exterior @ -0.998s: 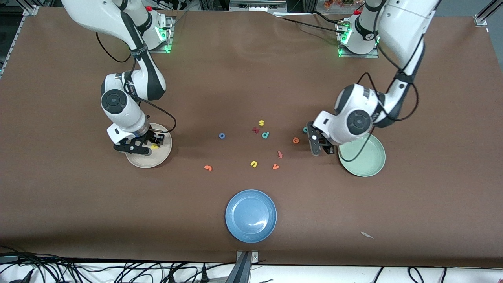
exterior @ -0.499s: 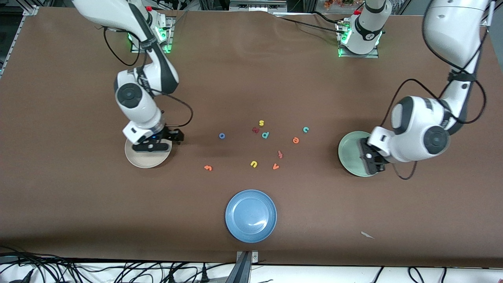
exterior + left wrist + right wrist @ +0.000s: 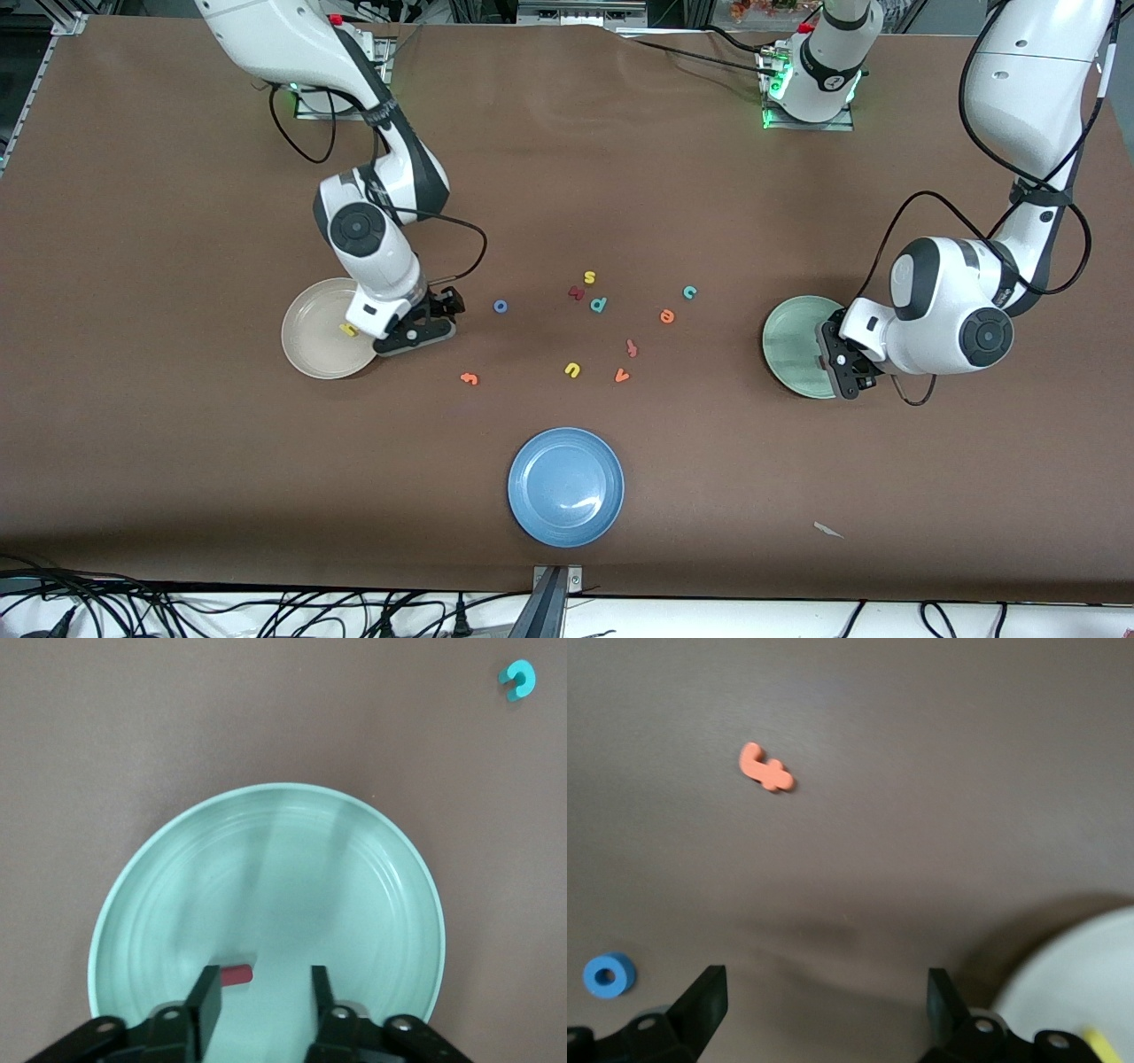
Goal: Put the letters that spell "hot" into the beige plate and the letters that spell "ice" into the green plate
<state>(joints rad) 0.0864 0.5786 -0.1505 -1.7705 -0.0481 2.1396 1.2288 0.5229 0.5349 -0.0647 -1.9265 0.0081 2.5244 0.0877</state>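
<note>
Beige plate [image 3: 310,341] holds yellow "h" [image 3: 349,330]; mint-green plate [image 3: 266,859] holds dark red "i" [image 3: 236,974]. Blue "o" [image 3: 500,307], orange "t" [image 3: 469,378], teal "c" [image 3: 689,291] on brown table [image 3: 567,177].

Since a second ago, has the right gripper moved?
Yes. The right gripper has left the beige plate and now hangs by its rim, toward the blue o.

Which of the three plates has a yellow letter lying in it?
The beige plate, at the right arm's end; the green plate holds a dark red bar, the blue plate nothing.
</note>
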